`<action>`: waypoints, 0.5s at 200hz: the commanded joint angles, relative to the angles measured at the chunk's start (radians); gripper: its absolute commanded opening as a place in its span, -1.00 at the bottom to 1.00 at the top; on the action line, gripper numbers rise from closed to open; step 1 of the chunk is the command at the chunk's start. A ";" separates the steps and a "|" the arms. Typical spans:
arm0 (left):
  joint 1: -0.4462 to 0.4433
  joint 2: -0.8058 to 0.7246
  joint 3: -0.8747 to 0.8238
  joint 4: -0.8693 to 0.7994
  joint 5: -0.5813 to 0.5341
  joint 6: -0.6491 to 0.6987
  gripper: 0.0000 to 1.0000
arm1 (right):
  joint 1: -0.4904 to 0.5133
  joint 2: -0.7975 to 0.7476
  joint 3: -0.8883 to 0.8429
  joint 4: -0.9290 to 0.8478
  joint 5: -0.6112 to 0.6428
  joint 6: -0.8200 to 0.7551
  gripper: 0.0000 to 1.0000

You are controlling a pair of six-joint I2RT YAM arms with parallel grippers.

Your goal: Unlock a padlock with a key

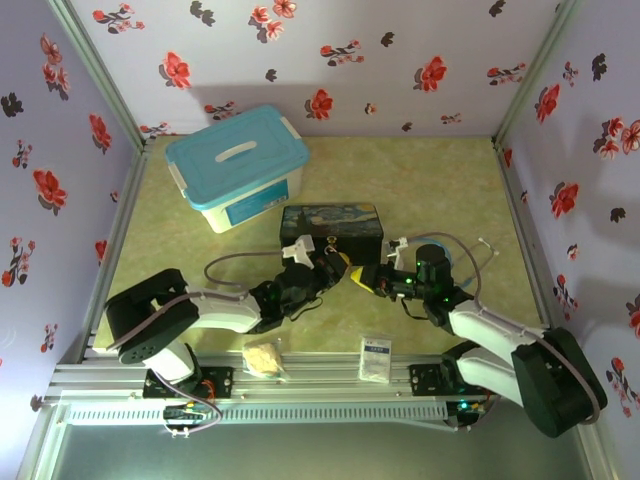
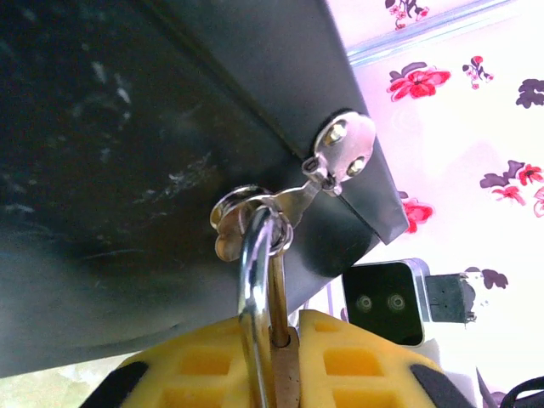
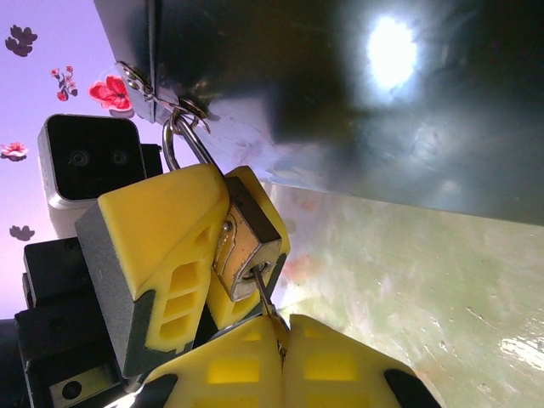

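Hidden or unclear first: from the top view the padlock point(image 3: 246, 248) and key point(image 3: 264, 299) are too small to make out. They are lost where the two pincers meet, just below the dark tin box point(image 1: 330, 228) at mid-frame on the tabletop point(image 1: 450, 190). In the left wrist view the lock body is almost wholly buried between the yellow pads, with only a thin brass edge at the bottom centre. Its silver shackle point(image 2: 252, 272) rises from there and loops through the ring of the box's hasp point(image 2: 342, 153). We cannot tell whether the shackle is seated or released. The key's head is hidden, and only its thin shaft shows. Left pincer point(image 2: 276, 361): closed on the padlock body, gripping it from both sides. Right pincer point(image 3: 280, 361): clamped shut on the key, its pads meeting along a seam at the bottom of the right wrist view. Orientation, right wrist view: the padlock's long axis slants from the shackle at upper left down to the keyhole face at lower right. The key shaft runs from that keyhole down into the seam, tip in the lock.
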 commanded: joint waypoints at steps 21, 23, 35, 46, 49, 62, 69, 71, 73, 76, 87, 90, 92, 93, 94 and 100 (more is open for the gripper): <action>-0.049 0.075 -0.022 0.082 0.098 -0.033 -1.00 | 0.023 0.024 0.047 0.117 0.007 -0.006 -0.96; -0.050 0.078 -0.022 0.084 0.098 -0.036 -1.00 | 0.023 0.033 0.047 0.118 0.007 -0.001 -0.96; -0.053 0.096 -0.021 0.094 0.099 -0.039 -1.00 | 0.020 0.081 0.045 0.177 -0.015 0.028 -0.96; -0.055 0.106 -0.023 0.095 0.099 -0.040 -1.00 | 0.012 0.113 0.038 0.221 -0.030 0.048 -0.96; -0.056 0.107 -0.025 0.095 0.097 -0.038 -1.00 | 0.011 0.118 0.039 0.222 -0.032 0.047 -0.95; -0.060 0.101 -0.023 0.069 0.090 -0.022 -1.00 | 0.001 0.129 0.052 0.182 -0.047 0.021 -0.94; -0.061 0.097 -0.023 0.054 0.085 -0.018 -1.00 | -0.004 0.121 0.059 0.158 -0.050 0.003 -0.94; -0.061 0.096 -0.024 0.053 0.084 -0.016 -1.00 | -0.006 0.119 0.059 0.153 -0.050 -0.001 -0.94; -0.061 0.094 -0.023 0.052 0.083 -0.015 -1.00 | -0.006 0.115 0.061 0.147 -0.050 -0.004 -0.94; -0.061 0.093 -0.025 0.050 0.082 -0.012 -1.00 | -0.008 0.109 0.062 0.137 -0.049 -0.011 -0.94; -0.061 0.094 -0.028 0.049 0.078 -0.012 -1.00 | -0.011 0.083 0.072 0.094 -0.044 -0.033 -0.94; -0.061 0.095 -0.028 0.050 0.077 -0.012 -1.00 | -0.011 0.077 0.075 0.087 -0.042 -0.038 -0.93; -0.061 0.096 -0.029 0.051 0.077 -0.012 -1.00 | -0.011 0.074 0.075 0.083 -0.041 -0.040 -0.93; -0.061 0.096 -0.029 0.051 0.076 -0.013 -1.00 | -0.011 0.072 0.076 0.082 -0.041 -0.041 -0.93; -0.061 0.097 -0.030 0.052 0.075 -0.014 -1.00 | -0.011 0.070 0.076 0.080 -0.040 -0.042 -0.92; -0.061 0.104 -0.031 0.061 0.076 -0.018 -1.00 | -0.011 0.062 0.077 0.068 -0.038 -0.047 -0.92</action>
